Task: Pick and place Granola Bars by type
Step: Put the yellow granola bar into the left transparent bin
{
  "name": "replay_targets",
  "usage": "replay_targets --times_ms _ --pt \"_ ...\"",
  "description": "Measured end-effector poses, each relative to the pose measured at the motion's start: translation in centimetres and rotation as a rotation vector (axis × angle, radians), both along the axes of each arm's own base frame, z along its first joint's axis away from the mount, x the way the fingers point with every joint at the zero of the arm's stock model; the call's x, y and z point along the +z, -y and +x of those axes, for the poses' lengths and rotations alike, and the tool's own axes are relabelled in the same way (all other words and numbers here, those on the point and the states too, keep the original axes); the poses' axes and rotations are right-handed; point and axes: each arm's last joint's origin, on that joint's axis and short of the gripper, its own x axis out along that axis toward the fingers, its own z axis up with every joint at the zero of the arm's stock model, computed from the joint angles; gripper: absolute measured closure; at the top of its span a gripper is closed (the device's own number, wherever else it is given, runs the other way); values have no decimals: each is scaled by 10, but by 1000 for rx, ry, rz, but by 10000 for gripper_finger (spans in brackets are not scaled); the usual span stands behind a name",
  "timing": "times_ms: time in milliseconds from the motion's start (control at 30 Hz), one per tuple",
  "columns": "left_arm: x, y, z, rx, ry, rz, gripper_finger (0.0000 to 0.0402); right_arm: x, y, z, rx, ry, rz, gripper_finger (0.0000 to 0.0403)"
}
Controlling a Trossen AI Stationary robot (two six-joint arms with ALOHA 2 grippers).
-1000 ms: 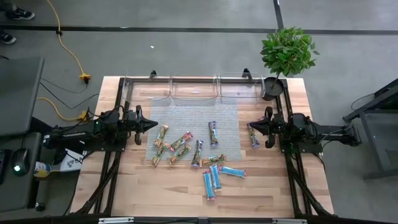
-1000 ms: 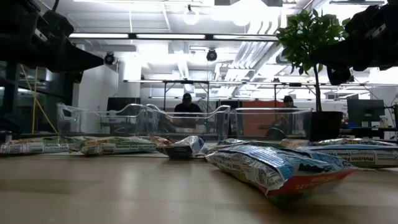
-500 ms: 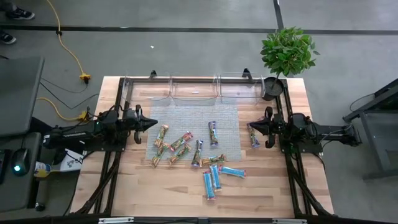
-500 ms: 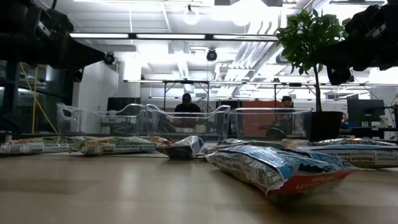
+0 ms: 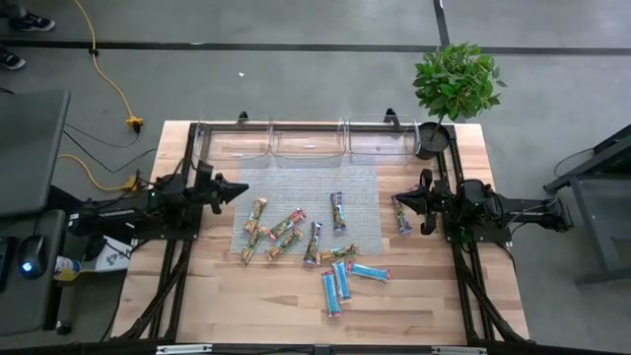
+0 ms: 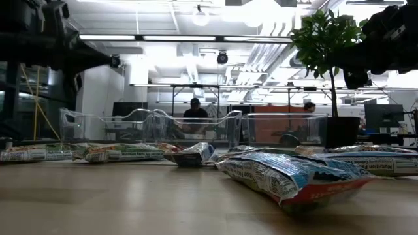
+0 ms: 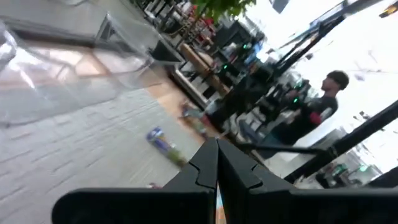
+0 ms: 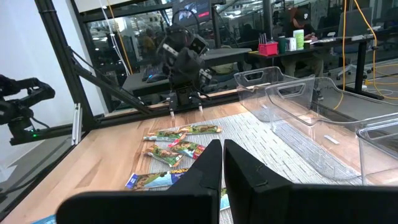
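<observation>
The granola bars lie loose on the grey mat and the wood in front of it. Several tan-green ones cluster toward the left. Purple-silver ones lie in the middle, and one sits at the mat's right edge. Three light blue ones rest on the bare wood nearer me; one fills the low view's foreground. My left gripper hovers shut above the mat's left edge. My right gripper hovers shut over the mat's right edge, above the lone purple bar.
Three clear plastic bins stand in a row along the table's far edge. A potted plant stands at the far right corner. People sit at desks in the room beyond the table. Bare wood shows on either side of the blue bars.
My left gripper has risen and swung a little toward the table's far edge, staying shut. The right arm and the bars have kept still.
</observation>
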Motion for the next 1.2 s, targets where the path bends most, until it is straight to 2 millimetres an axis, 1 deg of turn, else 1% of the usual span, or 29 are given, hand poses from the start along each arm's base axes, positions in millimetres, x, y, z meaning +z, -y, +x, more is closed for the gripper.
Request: replay_targets --times_ms 67,133,233,300,367,433,467,567,667,767,900,967,1033,1133,1200 --pt "16 0 -5 39 6 20 401 0 0 0 0 0 0 402" --pt "34 -1 -13 111 -44 26 401 0 0 0 0 0 0 402" --pt "63 -1 -28 186 -259 82 402 0 0 0 0 0 0 402" --pt "78 -1 -34 209 -427 68 401 0 0 0 0 0 0 402" --pt "89 -2 -33 214 -580 27 396 0 0 0 0 0 0 402" --pt "99 -2 -22 182 -682 -5 384 0 0 0 0 0 0 402" --pt "100 -3 -14 152 -735 -21 375 0 0 0 0 0 0 402" --pt "95 -5 16 83 -885 -81 334 0 0 0 0 0 0 402" --pt "79 -9 45 70 -1054 -148 281 0 0 0 0 0 0 402" --pt "59 -10 67 54 -1201 -257 225 0 0 0 0 0 0 402" --pt "34 -12 90 40 -1331 -361 157 0 0 0 0 0 0 402" --pt "25 -13 100 28 -1343 -385 132 0 0 0 0 0 0 402" --pt "21 -13 109 21 -1316 -407 116 0 0 0 0 0 0 402" --pt "19 -15 118 36 -1256 -443 107 0 0 0 0 0 0 402" --pt "17 -15 120 78 -1239 -481 106 0 0 0 0 0 0 402"
